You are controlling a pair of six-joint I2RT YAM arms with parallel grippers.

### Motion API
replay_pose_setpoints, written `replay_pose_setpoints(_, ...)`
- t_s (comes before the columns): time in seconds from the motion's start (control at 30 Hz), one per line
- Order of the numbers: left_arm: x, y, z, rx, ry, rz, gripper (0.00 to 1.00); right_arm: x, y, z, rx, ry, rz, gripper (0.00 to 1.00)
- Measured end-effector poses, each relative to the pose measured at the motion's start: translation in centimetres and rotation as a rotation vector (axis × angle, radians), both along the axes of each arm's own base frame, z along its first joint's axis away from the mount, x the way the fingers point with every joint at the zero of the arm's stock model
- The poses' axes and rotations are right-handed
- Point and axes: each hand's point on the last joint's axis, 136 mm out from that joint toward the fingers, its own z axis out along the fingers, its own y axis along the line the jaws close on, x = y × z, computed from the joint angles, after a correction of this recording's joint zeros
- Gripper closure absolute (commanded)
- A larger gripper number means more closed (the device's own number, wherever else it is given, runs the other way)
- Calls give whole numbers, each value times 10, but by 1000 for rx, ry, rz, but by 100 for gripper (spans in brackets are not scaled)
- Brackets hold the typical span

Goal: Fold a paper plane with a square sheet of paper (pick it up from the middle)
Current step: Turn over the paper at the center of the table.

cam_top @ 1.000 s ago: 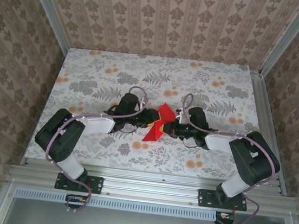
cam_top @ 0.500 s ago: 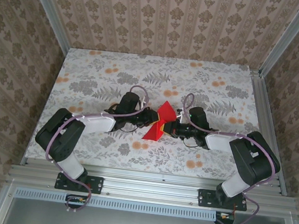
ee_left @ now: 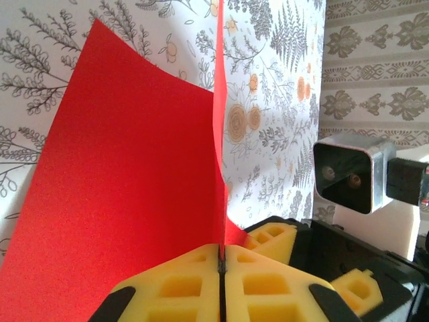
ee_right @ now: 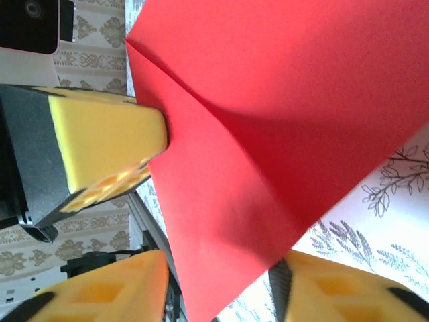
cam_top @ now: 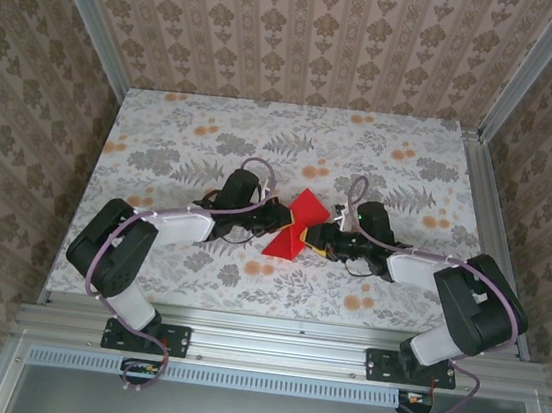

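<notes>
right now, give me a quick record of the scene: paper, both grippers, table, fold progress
paper: square sheet of paper, bright red, creased, mid-table between the two arms
left gripper: shut, pads pressed together on the sheet's edge
right gripper: open, fingers apart on either side of the sheet, not clamping it
table: floral-patterned top
fold progress: creases visible, not yet a narrow dart
</notes>
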Motion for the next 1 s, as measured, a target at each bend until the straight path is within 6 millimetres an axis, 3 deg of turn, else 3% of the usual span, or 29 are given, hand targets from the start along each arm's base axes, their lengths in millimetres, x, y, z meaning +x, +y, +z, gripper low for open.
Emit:
replay_pose_setpoints(0.27,3,-3,6,-20,6,13,93,-11,-7,-13,30,102,-76,31)
replay_pose_setpoints(0.57,8,-7,16,-63,10,36,93,0,9,13,161,90,-144,30)
replay_pose_setpoints(0.73,9,-8,18,-76,13,43,93,6,14,20,224,95,-174,36)
replay_pose_setpoints(1.0,9,-8,20,-81,9,44,92,11,15,23,269,119,-209,59)
